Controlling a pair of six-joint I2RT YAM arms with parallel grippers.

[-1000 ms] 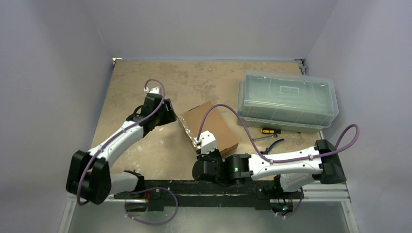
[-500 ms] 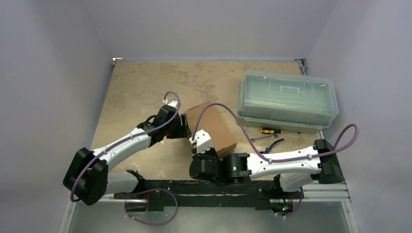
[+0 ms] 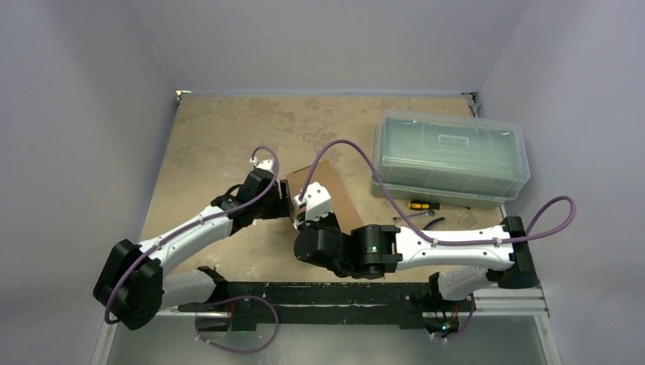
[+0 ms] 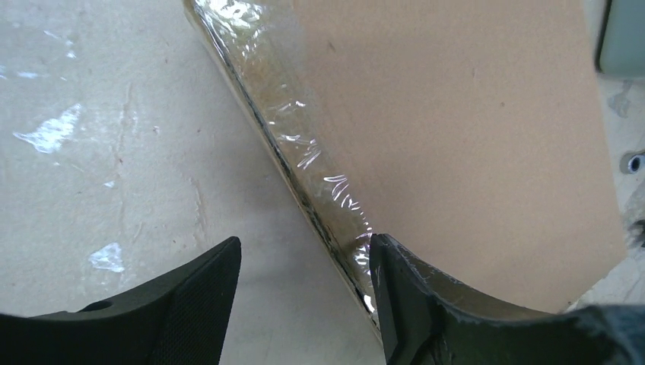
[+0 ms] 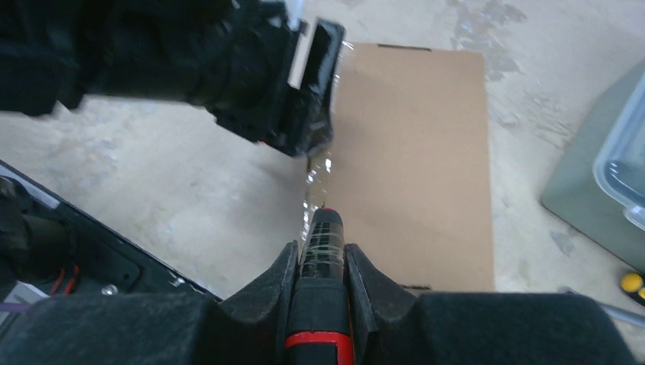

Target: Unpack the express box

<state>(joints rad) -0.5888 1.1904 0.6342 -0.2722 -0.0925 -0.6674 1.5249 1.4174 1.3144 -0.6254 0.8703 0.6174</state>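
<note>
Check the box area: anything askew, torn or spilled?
Nothing spilled or torn. The express box lies askew to the table edges, and the clear tape along its edge is wrinkled below the right pincer's tool.

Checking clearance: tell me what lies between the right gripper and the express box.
Only the black, red-banded tool the right gripper clamps; its tip is well above the express box's taped edge. The right wrist view shows it.

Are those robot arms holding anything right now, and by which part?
The right tool clamps a black, red-banded implement around its shaft. The left tool holds nothing.
</note>
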